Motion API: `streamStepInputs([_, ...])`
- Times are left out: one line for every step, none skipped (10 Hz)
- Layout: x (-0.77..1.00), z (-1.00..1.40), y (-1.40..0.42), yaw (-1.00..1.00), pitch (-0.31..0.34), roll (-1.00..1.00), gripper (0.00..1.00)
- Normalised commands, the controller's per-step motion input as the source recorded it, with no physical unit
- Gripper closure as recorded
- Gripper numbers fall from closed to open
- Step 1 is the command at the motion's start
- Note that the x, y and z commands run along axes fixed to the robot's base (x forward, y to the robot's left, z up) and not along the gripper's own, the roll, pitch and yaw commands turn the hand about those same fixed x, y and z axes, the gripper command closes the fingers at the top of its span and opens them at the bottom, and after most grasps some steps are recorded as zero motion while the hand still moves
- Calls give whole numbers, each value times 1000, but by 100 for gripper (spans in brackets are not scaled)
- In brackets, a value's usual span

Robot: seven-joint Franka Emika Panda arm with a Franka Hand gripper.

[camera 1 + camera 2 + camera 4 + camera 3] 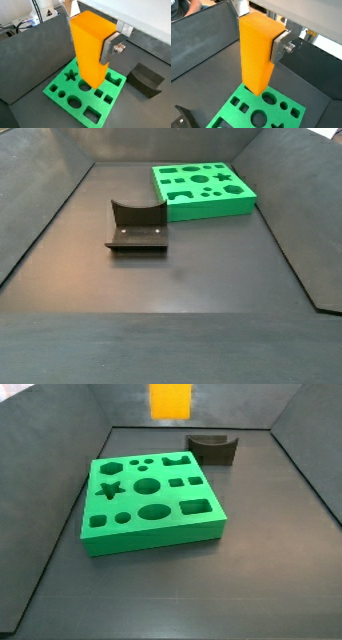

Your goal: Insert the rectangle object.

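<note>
Your gripper [93,37] is clamped on the rectangle object [90,50], upright between its 2 fingers [110,49], seen in both wrist views. Below it sits the green board [251,112], apart from the block's lower end. The fixture [145,79] stands beside the board.

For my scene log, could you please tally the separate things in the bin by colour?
Orange-yellow: 1, the tall rectangular block between the gripper's fingers, above the board.
Green: 1, the flat board with shaped holes.
Dark grey: 1, the fixture on the floor.
Total: 3.
</note>
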Motion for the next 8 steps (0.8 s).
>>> streamStepInputs([69, -1000, -209, 143, -91, 0, 100])
streamStepInputs([454, -1000, -63, 440, 13, 0, 100])
streamStepInputs([537, -1000, -117, 537, 61, -80, 100])
streamStepInputs([523, -1000, -160, 554, 79, -61, 100])
streamStepInputs([520, -1000, -249, 560, 103, -17, 100])
streamStepInputs([866, -757, -240, 0, 189, -21, 100])
streamStepInputs([857, -751, -180, 0, 203, 0, 100])
streamStepInputs([529, -691, -9, 0, 214, -71, 100])
